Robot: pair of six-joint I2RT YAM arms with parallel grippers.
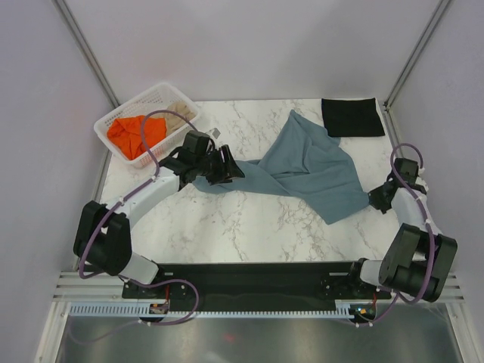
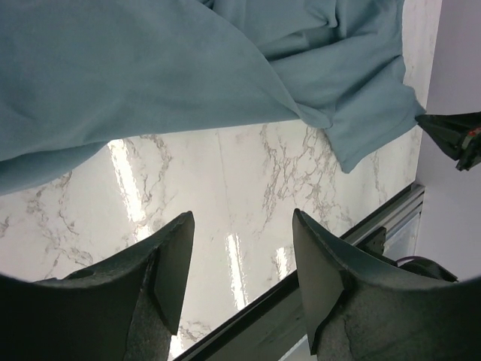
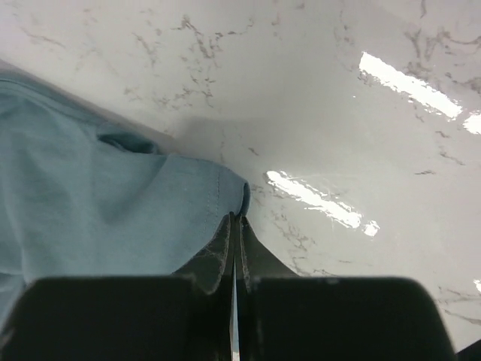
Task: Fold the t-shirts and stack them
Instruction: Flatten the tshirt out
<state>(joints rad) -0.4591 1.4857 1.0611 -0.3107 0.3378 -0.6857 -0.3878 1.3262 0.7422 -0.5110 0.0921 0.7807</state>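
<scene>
From above, you see the blue-grey t-shirt (image 1: 306, 170) lying crumpled across the middle of the worktop (image 1: 249, 227), stretched between the two arms. The left gripper (image 1: 229, 168) is at its left end and the right gripper (image 1: 373, 198) at its corner by the right edge. A black t-shirt (image 1: 352, 117) lies folded flat in the far right corner. The basket (image 1: 162, 92) in the far left corner holds the orange t-shirt (image 1: 130, 134) and the beige t-shirt (image 1: 180, 112).

In the left wrist view, the fingers are spread and nothing is between them. The cloth lies on the worktop beyond the tips, with bare marble under it. The near edge of the worktop is close here, so you have little room on that side.

In the right wrist view, the fingers are pressed together on the hemmed corner of the blue-grey shirt, and I judge it is pinched. To the right is only open marble.

The shirt is light, soft and limp, so it will sag and twist when lifted. I think a seam, a hem corner or a shoulder is the best place to hold it. The smooth top should let it slide easily. The open room is in the middle and toward the near edge.
</scene>
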